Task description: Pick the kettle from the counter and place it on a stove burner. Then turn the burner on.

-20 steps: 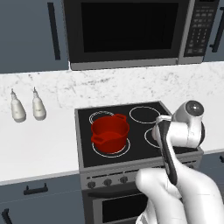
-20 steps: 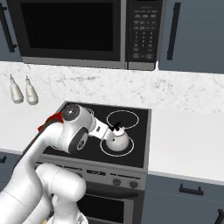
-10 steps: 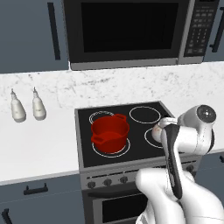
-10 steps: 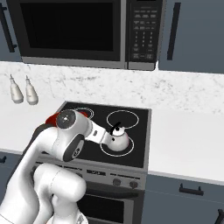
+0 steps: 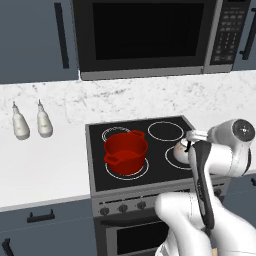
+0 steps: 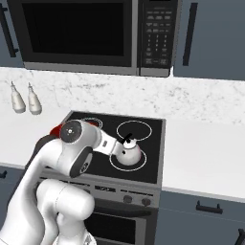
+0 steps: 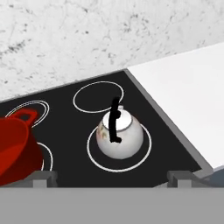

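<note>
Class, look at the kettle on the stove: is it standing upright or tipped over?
Upright. The kettle sits flat inside a front burner ring, its black handle arching over the top, lid uppermost.

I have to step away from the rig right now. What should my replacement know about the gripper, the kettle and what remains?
Gripper: open, holding nothing, fingertips low and apart from the kettle.
Kettle: upright inside the ring of the front right burner of the stove, off the counter.
Red pot: on the front left burner.
Done: kettle picked and placed.
Left: turn that burner on; the knobs sit along the stove front. I cannot tell which knob serves this burner.
</note>
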